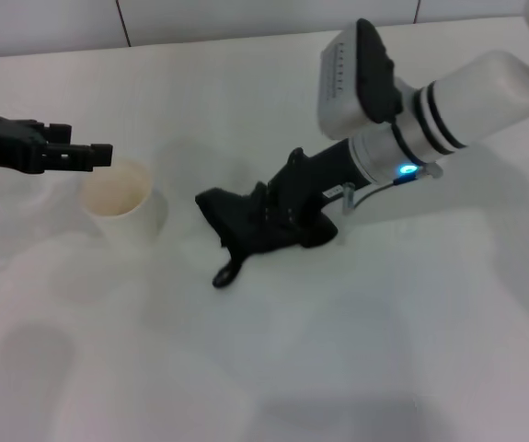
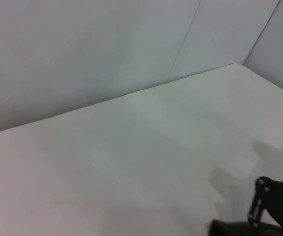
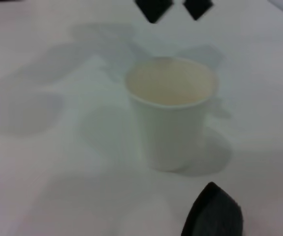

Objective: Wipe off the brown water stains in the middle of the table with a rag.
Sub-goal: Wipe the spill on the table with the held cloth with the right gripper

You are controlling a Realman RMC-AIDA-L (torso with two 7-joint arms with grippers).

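The black rag (image 1: 255, 230) lies bunched in the middle of the white table (image 1: 411, 350), its small loop tag (image 1: 225, 274) trailing toward the front. My right gripper (image 1: 293, 191) comes down from the right and is shut on the rag's right side, pressing it against the tabletop. A black edge of the rag (image 3: 212, 214) shows in the right wrist view. The brown water stains are hidden or out of view. My left gripper (image 1: 97, 155) hovers at the left, open, with both fingertips (image 3: 153, 7) showing apart and nothing between them.
A white plastic cup (image 1: 117, 198) (image 3: 171, 113) stands upright just left of the rag, right below the left gripper's tips. A white tiled wall (image 2: 107, 44) borders the table's far edge.
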